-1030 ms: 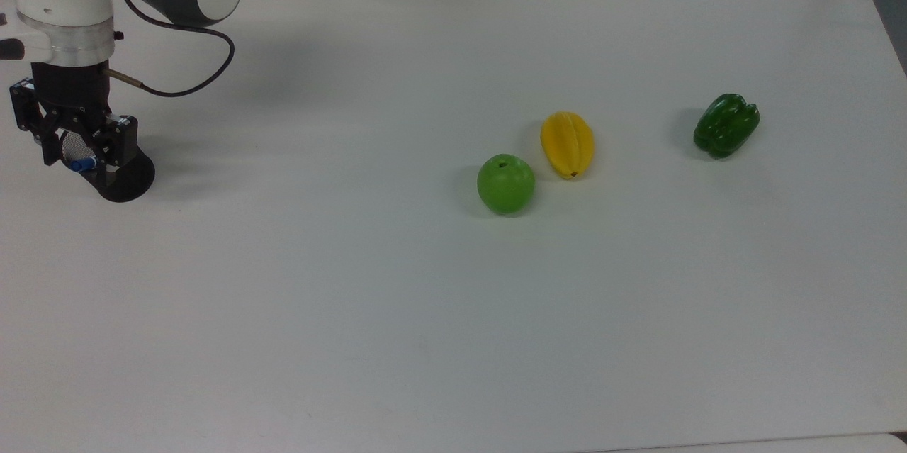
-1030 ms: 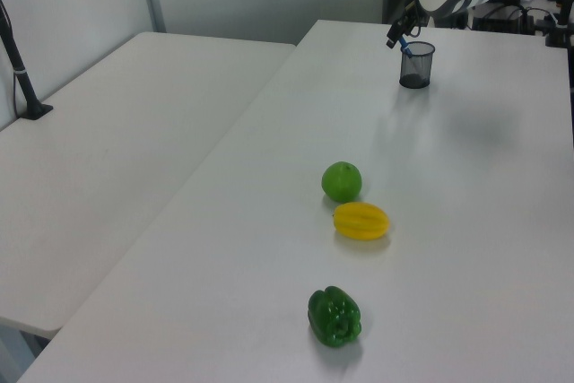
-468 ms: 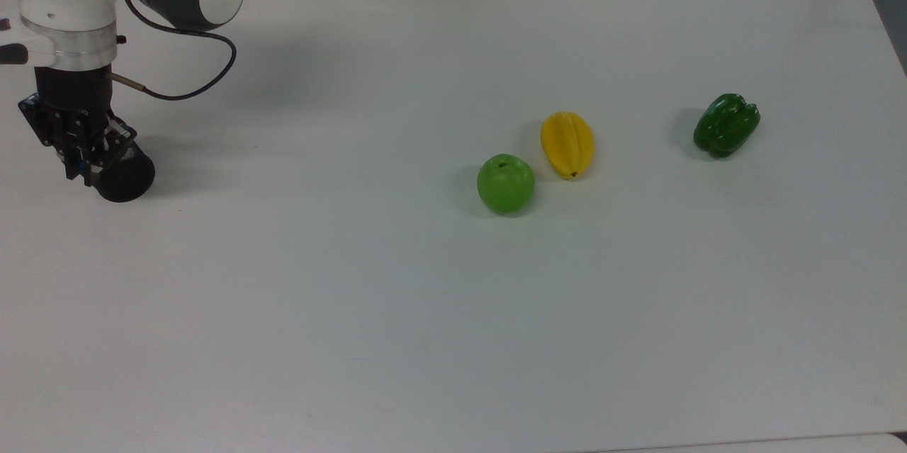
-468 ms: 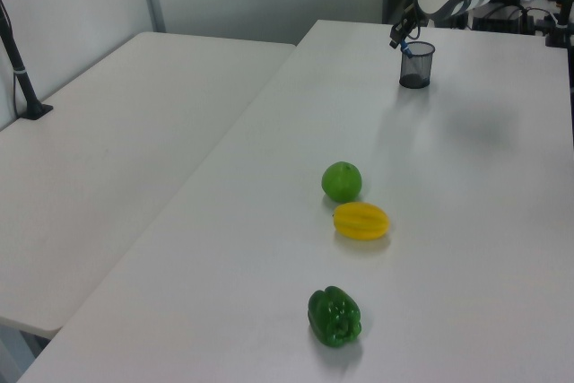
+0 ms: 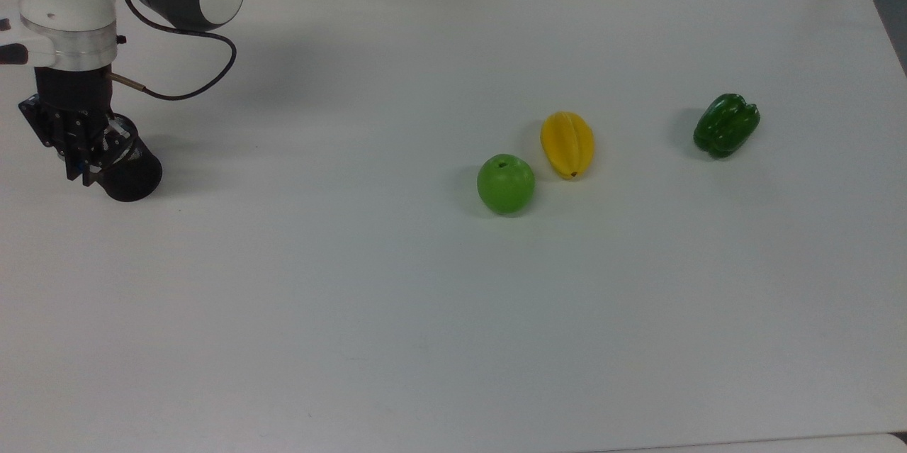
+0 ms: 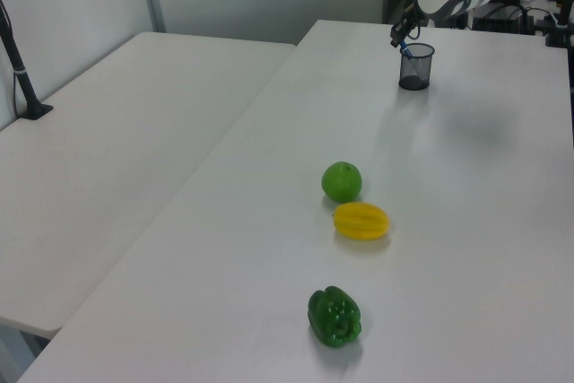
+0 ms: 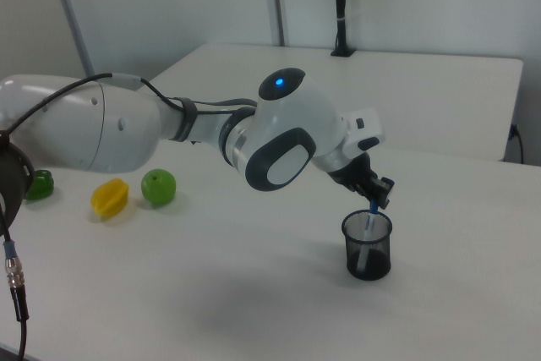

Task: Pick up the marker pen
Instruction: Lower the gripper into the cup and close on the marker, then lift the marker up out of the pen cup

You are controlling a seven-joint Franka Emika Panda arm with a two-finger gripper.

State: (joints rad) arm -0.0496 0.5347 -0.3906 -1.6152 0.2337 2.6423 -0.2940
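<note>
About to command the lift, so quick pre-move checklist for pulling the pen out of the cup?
1. Hand over the cup: ok, right above its rim.
2. Grip on the pen: cannot tell, the hand meets its blue top but closure isn't clear.
3. Pen inside the cup: ok, leaning in it.
4. Cup upright: ok.
5. Space around the cup: ok, apple, starfruit and pepper lie far off.

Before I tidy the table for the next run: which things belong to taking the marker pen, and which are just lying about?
Job:
marker pen
mesh cup holding it
gripper above

Lying about:
green apple
starfruit
green pepper
</note>
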